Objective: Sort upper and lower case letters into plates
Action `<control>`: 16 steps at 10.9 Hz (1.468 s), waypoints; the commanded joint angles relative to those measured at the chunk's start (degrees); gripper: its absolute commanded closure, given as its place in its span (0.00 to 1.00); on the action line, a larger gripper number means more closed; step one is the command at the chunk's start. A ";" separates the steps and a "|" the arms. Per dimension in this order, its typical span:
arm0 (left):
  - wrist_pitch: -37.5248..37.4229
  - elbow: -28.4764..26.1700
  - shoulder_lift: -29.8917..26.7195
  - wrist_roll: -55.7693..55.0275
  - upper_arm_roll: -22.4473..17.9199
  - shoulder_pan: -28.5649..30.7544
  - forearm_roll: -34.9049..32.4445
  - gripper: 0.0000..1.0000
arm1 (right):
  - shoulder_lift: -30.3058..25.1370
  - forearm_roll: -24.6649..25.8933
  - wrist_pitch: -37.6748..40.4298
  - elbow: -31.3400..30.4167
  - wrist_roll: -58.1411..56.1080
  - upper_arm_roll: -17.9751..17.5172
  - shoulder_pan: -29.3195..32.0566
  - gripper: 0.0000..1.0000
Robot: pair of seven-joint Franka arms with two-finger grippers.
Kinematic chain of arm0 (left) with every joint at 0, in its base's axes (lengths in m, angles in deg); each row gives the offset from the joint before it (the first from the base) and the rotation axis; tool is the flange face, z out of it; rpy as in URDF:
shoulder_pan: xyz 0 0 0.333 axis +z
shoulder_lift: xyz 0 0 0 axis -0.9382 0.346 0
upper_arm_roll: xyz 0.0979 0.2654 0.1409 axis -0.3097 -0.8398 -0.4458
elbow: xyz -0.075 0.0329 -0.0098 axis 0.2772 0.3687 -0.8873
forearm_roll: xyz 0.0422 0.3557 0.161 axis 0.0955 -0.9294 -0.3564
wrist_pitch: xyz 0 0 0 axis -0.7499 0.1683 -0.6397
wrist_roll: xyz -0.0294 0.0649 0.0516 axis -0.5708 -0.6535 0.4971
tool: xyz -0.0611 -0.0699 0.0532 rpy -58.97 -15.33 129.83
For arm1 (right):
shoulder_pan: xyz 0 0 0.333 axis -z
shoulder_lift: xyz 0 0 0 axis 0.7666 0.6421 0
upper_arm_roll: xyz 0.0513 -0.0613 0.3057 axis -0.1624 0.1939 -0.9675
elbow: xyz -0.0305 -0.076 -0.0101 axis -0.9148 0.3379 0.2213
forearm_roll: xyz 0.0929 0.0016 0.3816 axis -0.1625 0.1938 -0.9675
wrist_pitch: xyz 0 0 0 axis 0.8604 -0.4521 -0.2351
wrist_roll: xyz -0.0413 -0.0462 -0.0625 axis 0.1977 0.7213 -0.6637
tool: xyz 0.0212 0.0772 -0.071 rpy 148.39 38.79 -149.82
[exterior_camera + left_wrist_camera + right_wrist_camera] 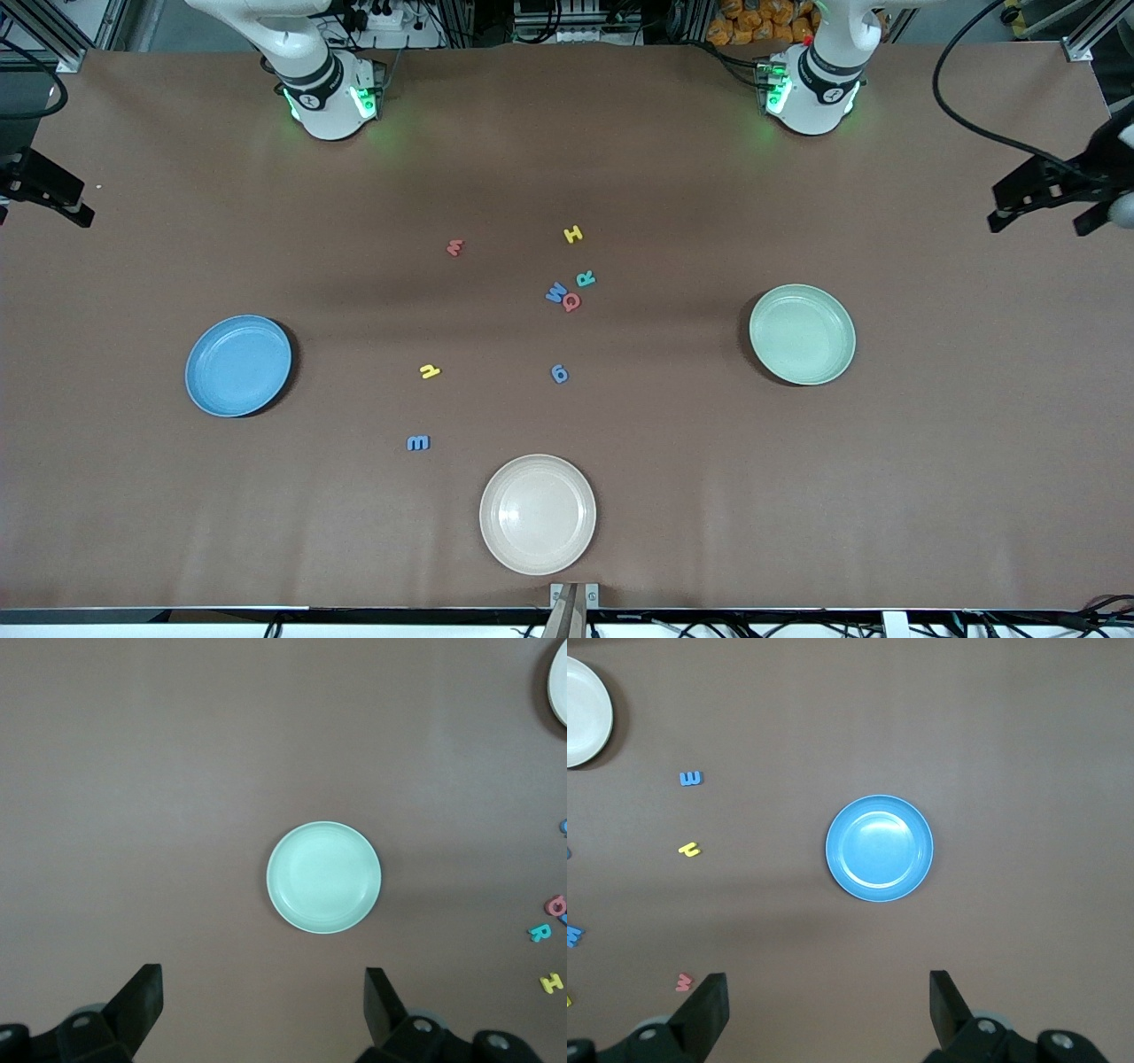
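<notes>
The sky blue plate (pixel 237 365) (pixel 879 848) lies empty toward the right arm's end of the table. The mint green plate (pixel 802 334) (pixel 323 877) lies empty toward the left arm's end. Several small coloured letters are scattered on the table between them, among them a yellow H (pixel 573 234), a teal R (pixel 586 279), a pink m (pixel 454 247) and a blue g (pixel 559 373). My left gripper (pixel 263 983) hangs high over the table beside the green plate, open and empty. My right gripper (pixel 827 988) hangs high beside the blue plate, open and empty. Both grippers show in the front view.
A cream-white plate (pixel 538 513) sits empty near the table's front edge, nearer the front camera than the letters. My black grippers hang at both ends of the table. The brown table cover (pixel 797 496) is flat.
</notes>
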State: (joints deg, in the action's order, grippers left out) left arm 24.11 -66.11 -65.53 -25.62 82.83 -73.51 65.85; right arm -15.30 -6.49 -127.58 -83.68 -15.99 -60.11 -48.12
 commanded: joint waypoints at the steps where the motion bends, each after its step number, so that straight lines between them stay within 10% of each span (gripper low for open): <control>1: -0.81 -0.52 1.47 -5.96 3.31 -2.57 -0.27 0.00 | -0.32 -0.72 0.20 -0.79 -0.74 -0.48 1.06 0.00; 8: 2.59 -1.14 11.83 -32.74 13.27 -12.39 2.45 0.00 | 8.36 -0.81 -6.12 -1.41 -0.56 -0.75 -1.84 0.00; 16: 32.65 -0.96 32.48 -62.93 13.62 -24.89 3.86 0.00 | 24.18 -0.63 -21.22 -1.50 5.22 -0.75 -5.79 0.00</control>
State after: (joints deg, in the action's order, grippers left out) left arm 53.68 -68.52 -36.52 -85.61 96.61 -97.47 68.68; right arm 6.04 -6.78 -146.41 -86.28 -13.78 -61.07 -53.01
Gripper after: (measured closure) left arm 0.000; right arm 0.000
